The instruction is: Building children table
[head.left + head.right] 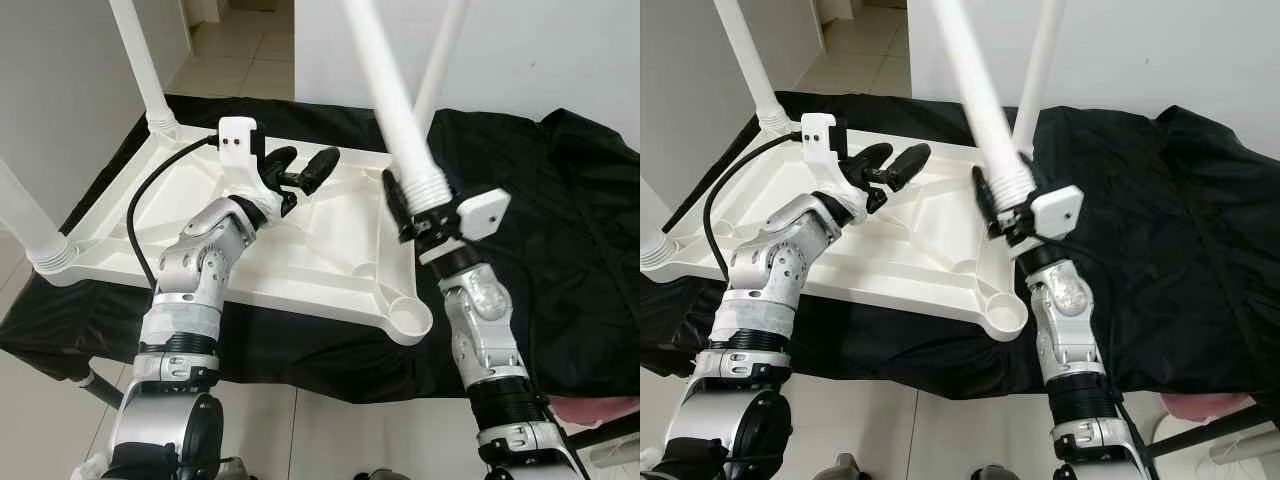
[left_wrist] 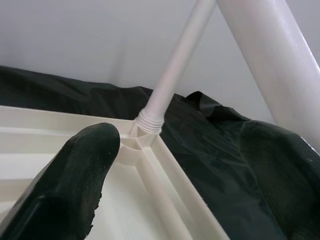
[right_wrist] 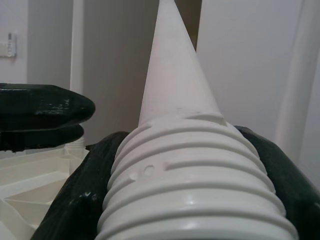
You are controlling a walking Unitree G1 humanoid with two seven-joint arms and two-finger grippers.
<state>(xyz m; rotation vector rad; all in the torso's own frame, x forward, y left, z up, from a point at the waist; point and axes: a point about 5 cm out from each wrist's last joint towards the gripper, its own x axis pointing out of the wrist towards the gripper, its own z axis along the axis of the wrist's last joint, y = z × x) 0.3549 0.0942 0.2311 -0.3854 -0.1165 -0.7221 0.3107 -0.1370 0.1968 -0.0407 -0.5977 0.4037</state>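
White plastic tabletop (image 1: 300,250) lies upside down on a black cloth (image 1: 560,230), ribbed underside up, round sockets at its corners. Three white legs already stand screwed in: far left corner (image 1: 140,60), near left corner (image 1: 25,215), far right corner (image 1: 1040,60). Near right corner socket (image 1: 408,318) is bare. Right gripper (image 1: 412,212) clamps tight on a fourth loose leg (image 1: 385,90) at its threaded end (image 3: 195,175), holding it tilted, up off the tabletop, above the right rim, a little back from the bare socket. Leg is smooth, tapered, with ridged thread at the base. Left gripper (image 1: 300,168) hovers over the middle of the tabletop, fingers (image 2: 75,175) spread apart, holding nothing.
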